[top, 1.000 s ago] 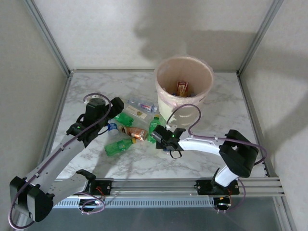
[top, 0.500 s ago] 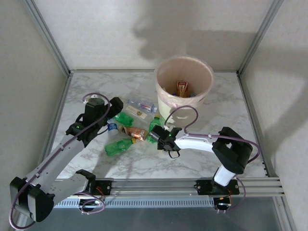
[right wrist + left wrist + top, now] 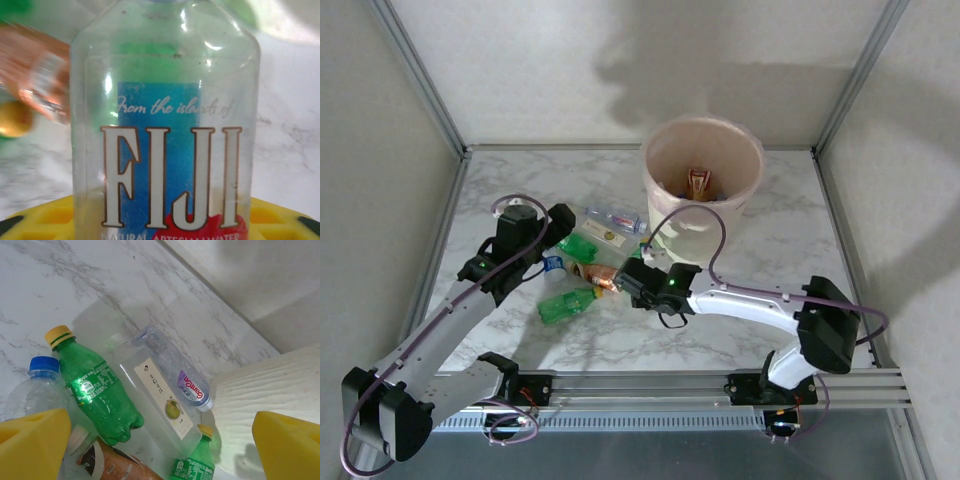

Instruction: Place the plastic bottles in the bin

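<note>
Top: right pincer [image 3: 632, 284] low over the marbled white surface [image 3: 740, 330], in the pile of small plastic bottles [image 3: 582, 247] beside the round pale-peach bin [image 3: 692, 228]; left pincer [image 3: 563, 222] at the pile's left edge. Left wrist: left pincer [image 3: 162, 440] spread wide, green plastic bottle [image 3: 97, 392] ahead between its fingers. Right wrist: right pincer pinching the clear plastic FIJI bottle [image 3: 165, 150].

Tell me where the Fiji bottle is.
The Fiji bottle is held in the right gripper, close up in the right wrist view; from above, that gripper sits beside the copper-labelled bottle, just in front of the bin.
</note>
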`<action>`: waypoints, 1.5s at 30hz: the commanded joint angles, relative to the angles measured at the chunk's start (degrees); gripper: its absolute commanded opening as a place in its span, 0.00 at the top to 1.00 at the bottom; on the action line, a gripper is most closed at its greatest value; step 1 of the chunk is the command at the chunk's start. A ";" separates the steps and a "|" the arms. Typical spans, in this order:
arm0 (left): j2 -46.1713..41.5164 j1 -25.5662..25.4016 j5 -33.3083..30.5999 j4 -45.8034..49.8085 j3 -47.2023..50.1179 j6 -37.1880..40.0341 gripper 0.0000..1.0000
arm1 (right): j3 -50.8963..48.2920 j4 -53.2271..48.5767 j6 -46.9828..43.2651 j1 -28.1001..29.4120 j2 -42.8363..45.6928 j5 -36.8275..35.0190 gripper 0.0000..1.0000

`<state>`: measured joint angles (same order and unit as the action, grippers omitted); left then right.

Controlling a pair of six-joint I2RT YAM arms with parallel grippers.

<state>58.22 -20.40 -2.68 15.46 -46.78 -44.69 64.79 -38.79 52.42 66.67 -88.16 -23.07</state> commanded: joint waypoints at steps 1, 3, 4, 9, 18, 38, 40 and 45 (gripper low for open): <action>-0.39 0.64 0.83 -0.64 0.45 -0.58 0.07 | 6.61 -6.43 -2.49 0.86 3.82 -5.32 0.48; -0.47 0.65 0.83 -0.57 0.47 -0.59 0.07 | 10.06 -7.47 -4.08 0.86 5.30 -6.52 0.48; -0.55 0.75 0.81 -0.52 0.55 -0.65 0.07 | 12.12 -7.85 -5.40 0.90 6.05 -7.25 0.48; -0.56 0.75 0.79 -0.57 0.99 -0.52 0.07 | 22.92 -10.05 -11.51 -1.23 7.91 -12.80 0.47; -0.90 1.05 0.83 -0.20 0.86 -0.48 0.07 | 37.78 -6.46 -24.16 -21.59 5.45 -4.87 0.47; -1.44 2.78 0.92 0.18 2.65 -0.03 0.07 | 39.90 -2.35 -28.28 -34.98 -5.96 7.42 0.40; -1.48 2.88 1.05 0.17 2.83 -0.03 0.07 | 39.58 -2.33 -28.09 -35.00 -5.81 7.67 0.35; -1.84 3.06 1.01 0.53 3.37 -0.06 0.07 | 39.12 -1.89 -27.74 -35.01 -4.70 8.08 0.25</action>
<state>57.28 -18.09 -2.22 15.25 -44.47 -44.84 104.38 -42.00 24.82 31.90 -93.56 -15.94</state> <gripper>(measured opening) 0.928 0.738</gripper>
